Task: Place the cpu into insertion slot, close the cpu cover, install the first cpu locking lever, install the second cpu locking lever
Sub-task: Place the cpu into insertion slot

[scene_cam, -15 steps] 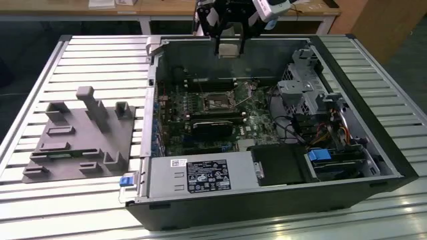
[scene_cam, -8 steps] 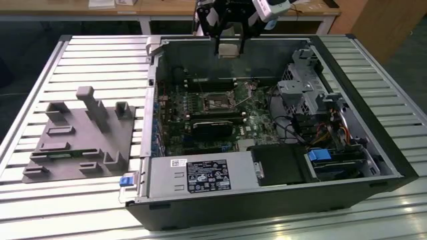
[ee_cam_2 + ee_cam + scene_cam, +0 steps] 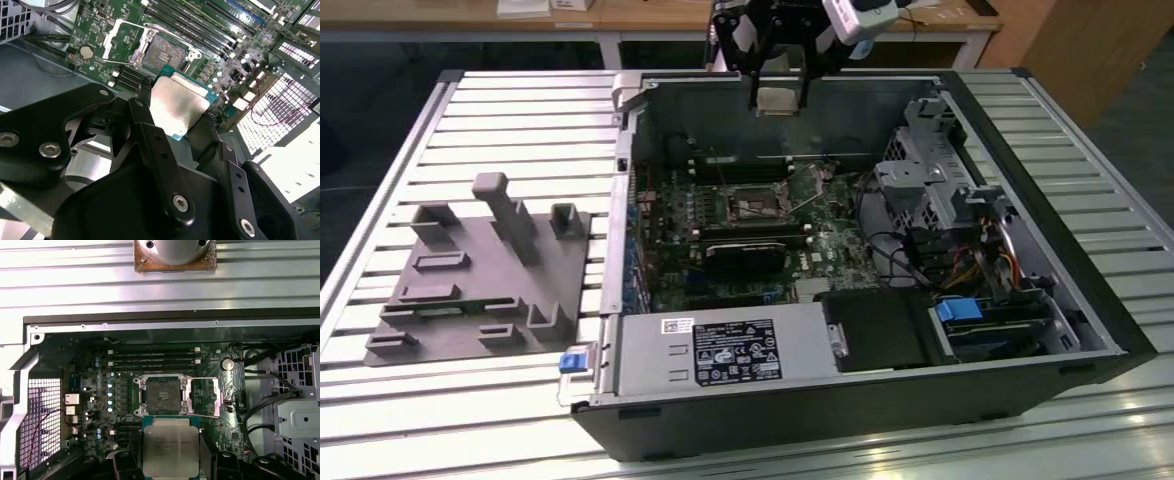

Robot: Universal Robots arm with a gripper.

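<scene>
second wrist view: black fingers (image 3: 155, 145) clamped on the cpu (image 3: 177, 107), a small flat square chip with a pale silver-grey metal face and a green edge. One finger on each side, cpu sticks out past the tips. The insertion slot (image 3: 162, 52), a small square socket with dark centre and silver metal rim on the green circuit board (image 3: 92, 25), sits ahead of the fingertips, bare, apart from the cpu, no contact. The cpu cover (image 3: 114, 34), a thin silver metal frame plate with a square window, lies flipped open just beside the insertion slot. Exterior view: fingers hang over the far wall of the open black computer case (image 3: 854, 420), insertion slot well below them. Case lies on the slatted metal desk (image 3: 520, 110), grey moulded fixture block (image 3: 480, 280) beside it
</scene>
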